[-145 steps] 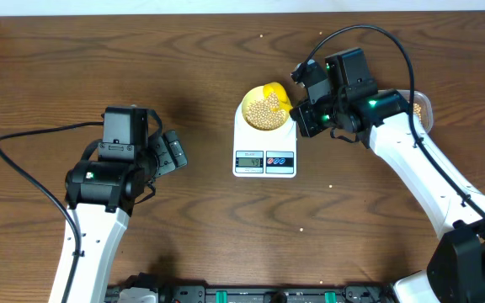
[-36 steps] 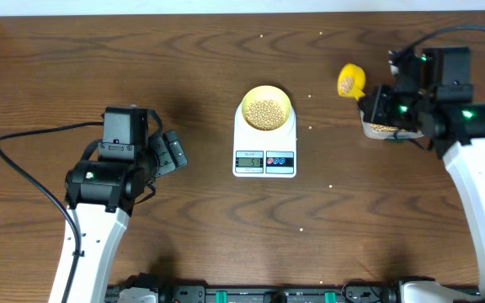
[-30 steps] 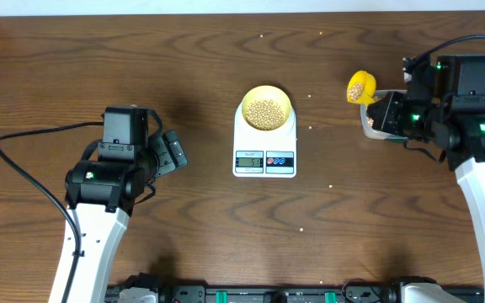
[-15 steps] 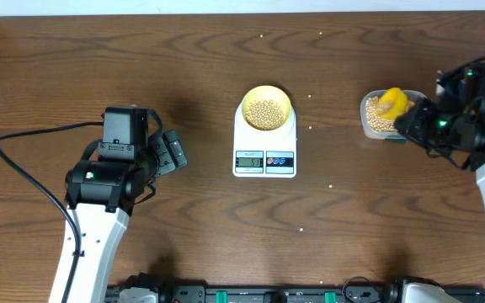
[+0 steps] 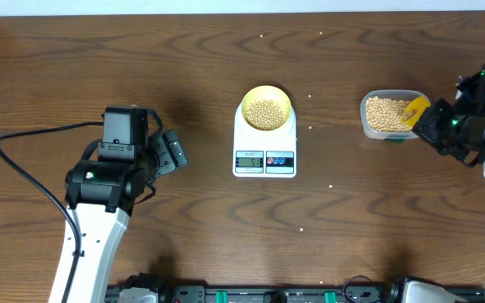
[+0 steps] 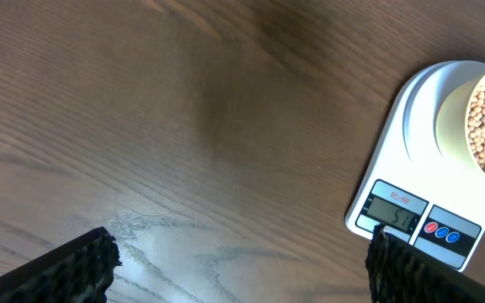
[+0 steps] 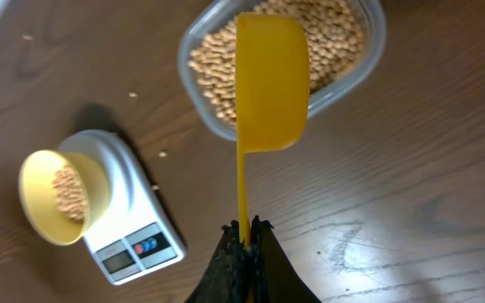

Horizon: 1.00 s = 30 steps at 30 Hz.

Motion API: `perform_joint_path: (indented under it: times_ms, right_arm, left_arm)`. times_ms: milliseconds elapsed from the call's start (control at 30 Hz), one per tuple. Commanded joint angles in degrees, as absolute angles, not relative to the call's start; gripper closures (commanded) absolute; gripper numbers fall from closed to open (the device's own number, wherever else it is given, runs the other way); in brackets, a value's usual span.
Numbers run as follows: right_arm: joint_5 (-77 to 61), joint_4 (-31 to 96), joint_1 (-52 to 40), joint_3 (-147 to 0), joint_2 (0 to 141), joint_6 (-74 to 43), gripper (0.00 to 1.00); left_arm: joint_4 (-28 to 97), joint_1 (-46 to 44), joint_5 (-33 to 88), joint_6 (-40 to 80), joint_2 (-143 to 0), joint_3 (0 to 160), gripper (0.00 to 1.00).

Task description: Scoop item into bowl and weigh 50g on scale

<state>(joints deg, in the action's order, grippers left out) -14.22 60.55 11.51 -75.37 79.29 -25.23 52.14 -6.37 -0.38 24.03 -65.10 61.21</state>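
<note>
The pale-yellow bowl (image 5: pixel 266 108) holds a layer of tan beans (image 5: pixel 265 114) and stands on the white scale (image 5: pixel 264 160) at mid-table; its display is lit. My right gripper (image 5: pixel 434 124) is shut on the thin handle of a bright yellow scoop (image 7: pixel 270 84). The scoop's head hangs over the right side of a clear container (image 5: pixel 386 116) full of beans, and a few beans show on its face. In the right wrist view the right gripper (image 7: pixel 244 231) pinches the handle, with bowl (image 7: pixel 45 194) and scale (image 7: pixel 133 240) at lower left. My left gripper (image 6: pixel 238 265) stands open over bare wood, left of the scale (image 6: pixel 419 223).
A few loose beans (image 5: pixel 310 128) (image 5: pixel 331 187) lie on the wood around the scale,, (image 5: pixel 301 229). A black cable (image 5: pixel 23 135) loops left of the left arm. The container sits close to the table's right side.
My right gripper has swung the scoop rightward from over the bowl to over the container, and a few beans still show in the scoop. Left arm unmoved.
</note>
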Motion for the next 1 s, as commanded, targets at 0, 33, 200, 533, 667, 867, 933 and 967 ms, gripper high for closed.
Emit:
perform_joint_path:
  times_ms: [0,33,200,533,667,867,933,967]
  right_arm:
    - [-11.9,60.4,11.6,-75.2,82.3,-25.4,0.99]
    - [-11.9,60.2,11.5,-75.2,83.1,-24.1,0.99]
    - [-10.2,56.1,10.5,-75.2,85.9,-15.8,0.99]
    - [-1.4,55.0,5.8,-75.2,86.0,-8.6,0.99]
    - [4.5,55.0,2.5,-75.2,86.0,-4.5,0.99]
    - [15.0,54.0,-3.0,-75.2,86.1,-0.5,0.99]
    - [16.3,54.0,-4.3,-75.2,86.4,1.0,0.99]
    - [16.5,54.0,-4.7,-75.2,86.5,1.0,0.99]
  left_arm:
    - [52.3,-6.0,-1.3,24.1,-65.2,61.8,0.04]
    - [52.3,-6.0,-1.3,24.1,-65.2,61.8,0.04]
    - [52.3,-6.0,-1.4,24.1,-65.2,61.8,0.04]
    - [52.3,-6.0,-1.4,24.1,-65.2,61.8,0.04]
    - [52.3,-6.0,-1.3,24.1,-65.2,61.8,0.04]
    - [52.3,-6.0,-1.3,24.1,-65.2,61.8,0.04]
    - [52.3,-6.0,-1.4,24.1,-65.2,61.8,0.04]
    - [52.3,-6.0,-1.4,24.1,-65.2,61.8,0.04]
